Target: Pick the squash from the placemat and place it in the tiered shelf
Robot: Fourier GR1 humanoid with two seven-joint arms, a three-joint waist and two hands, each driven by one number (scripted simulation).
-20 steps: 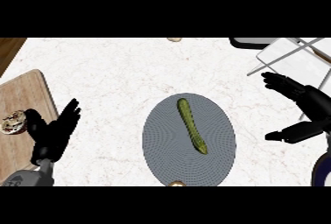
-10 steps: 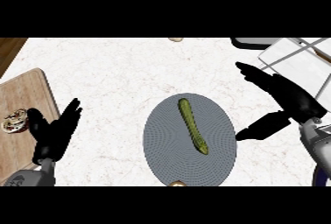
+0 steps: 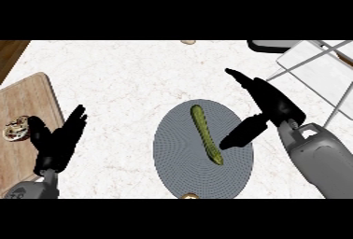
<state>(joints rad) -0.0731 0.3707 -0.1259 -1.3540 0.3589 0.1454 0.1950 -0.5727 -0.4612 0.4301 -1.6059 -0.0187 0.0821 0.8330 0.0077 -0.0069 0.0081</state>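
Bare desk (image 3: 124, 79) lies open between the left cutting board (image 3: 27, 107) and the placemat (image 3: 179, 151). The tiered shelf (image 3: 314, 72) crowds the far right corner with white rails.

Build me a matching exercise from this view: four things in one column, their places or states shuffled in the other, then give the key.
Things:
1. squash
2. wooden board
3. tiered shelf
4. left robot hand

Places or states:
A. at the view's upper right corner
B. open, at the lower left
C. lying on the grey placemat
D. along the counter's left edge

Pairs: 1-C, 2-D, 3-A, 4-B
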